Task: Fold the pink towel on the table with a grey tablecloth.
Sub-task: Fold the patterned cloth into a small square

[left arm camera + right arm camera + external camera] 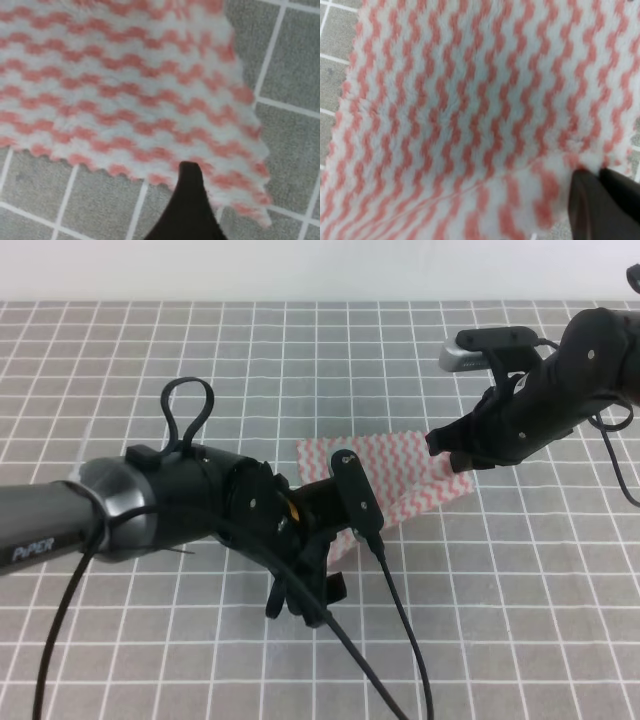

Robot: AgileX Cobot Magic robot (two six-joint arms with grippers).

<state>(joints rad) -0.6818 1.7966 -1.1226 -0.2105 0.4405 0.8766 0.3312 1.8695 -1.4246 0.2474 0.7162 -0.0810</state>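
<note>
Left gripper (345, 540): at the pink towel's (400, 475) near edge; jaw opening cannot be told.
Left wrist view: dark fingertip (189, 175) over pinked hem.
Right gripper (450, 455): pinching towel's 3 o'clock corner, lifted.
Right wrist view: fingers (592, 200) clamp cloth.
Table with a grey tablecloth (300, 350): open grid toward 12 o'clock.

A robot test bench or lab rather than a home: the surface (120, 380) is covered in grey cloth printed with a white grid, backed by a plain white wall (300, 270), with two black cabled arms working over it.
</note>
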